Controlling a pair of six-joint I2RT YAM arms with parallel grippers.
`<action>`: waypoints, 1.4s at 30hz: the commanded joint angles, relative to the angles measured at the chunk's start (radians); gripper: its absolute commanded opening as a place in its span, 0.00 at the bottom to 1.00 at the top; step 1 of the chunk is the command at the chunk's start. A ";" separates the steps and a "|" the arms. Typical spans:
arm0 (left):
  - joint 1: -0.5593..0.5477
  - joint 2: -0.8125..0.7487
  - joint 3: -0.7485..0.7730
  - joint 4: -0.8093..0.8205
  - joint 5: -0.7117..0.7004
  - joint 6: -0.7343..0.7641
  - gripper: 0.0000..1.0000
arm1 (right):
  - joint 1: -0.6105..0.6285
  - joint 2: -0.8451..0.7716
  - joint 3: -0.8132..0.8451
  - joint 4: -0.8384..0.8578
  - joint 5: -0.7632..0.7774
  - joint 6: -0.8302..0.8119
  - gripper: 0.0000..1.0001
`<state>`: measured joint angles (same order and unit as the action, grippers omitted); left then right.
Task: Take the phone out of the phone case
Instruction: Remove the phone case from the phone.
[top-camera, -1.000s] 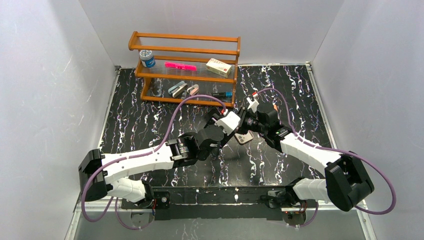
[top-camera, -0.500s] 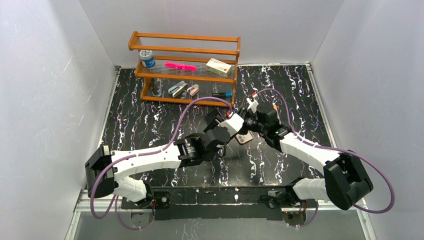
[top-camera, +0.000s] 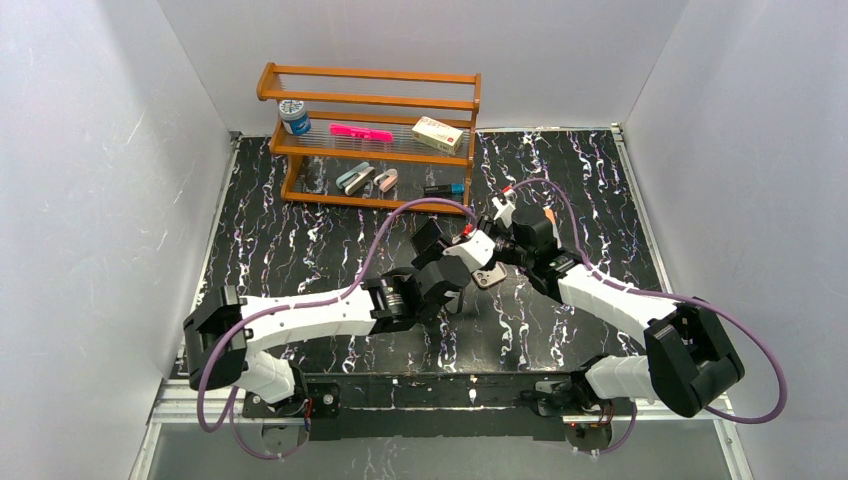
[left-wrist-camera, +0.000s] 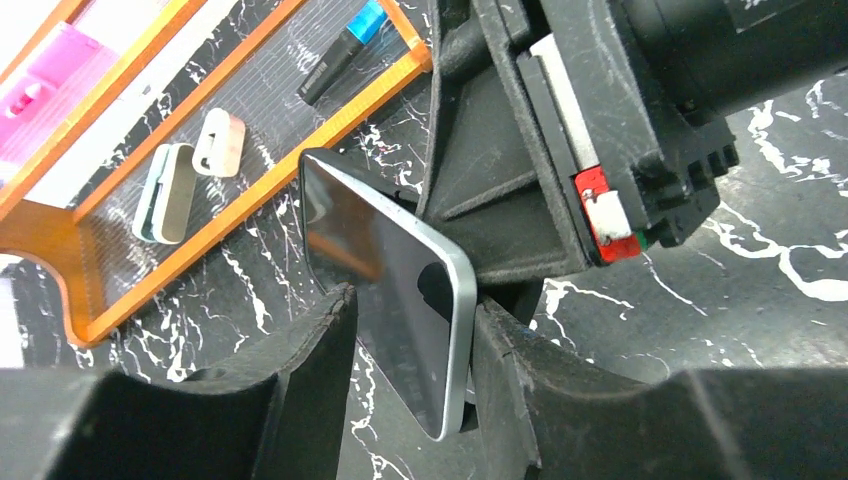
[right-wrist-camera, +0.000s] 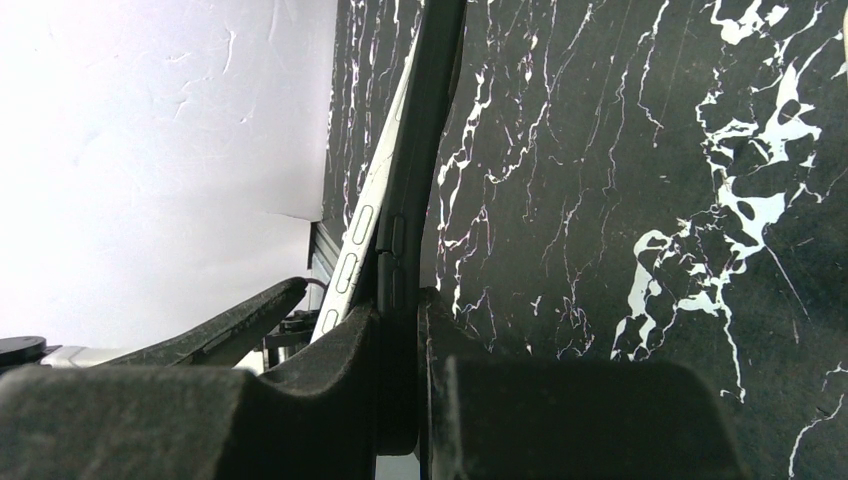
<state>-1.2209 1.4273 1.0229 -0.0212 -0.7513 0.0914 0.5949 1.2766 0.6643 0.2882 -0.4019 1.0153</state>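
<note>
Phone (left-wrist-camera: 385, 280): glossy dark glass, silver metal rim, between left hand's (left-wrist-camera: 415, 312) matt, grainy black plastic fingers (left-wrist-camera: 305, 385). Bench (left-wrist-camera: 780, 330) beneath: black, white-veined marble pattern.

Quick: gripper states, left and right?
Left gripper: straddles the silver-edged dark-screened phone; grip cannot be told.
Right gripper: shut on the black phone case.

Looked down from above the near edge over the whole table (top-camera: 280, 260), facing the shelf (top-camera: 370, 74). From the left wrist, sat close to the phone (left-wrist-camera: 390, 290), toward that shelf. From the right wrist, ran edge-on along the same phone and its case (right-wrist-camera: 420, 150).
</note>
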 joint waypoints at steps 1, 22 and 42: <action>0.008 0.043 0.032 -0.011 -0.094 0.043 0.39 | 0.004 -0.018 0.049 0.103 -0.072 0.032 0.01; -0.116 -0.111 0.050 -0.055 -0.118 0.036 0.00 | -0.009 0.026 0.018 0.004 0.071 0.009 0.01; -0.180 -0.243 0.068 -0.134 -0.417 0.048 0.00 | -0.100 0.053 0.026 -0.049 -0.121 -0.136 0.01</action>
<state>-1.4200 1.3075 1.1015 -0.1665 -0.9901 0.1192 0.5404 1.4250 0.6865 0.2783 -0.4355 0.9718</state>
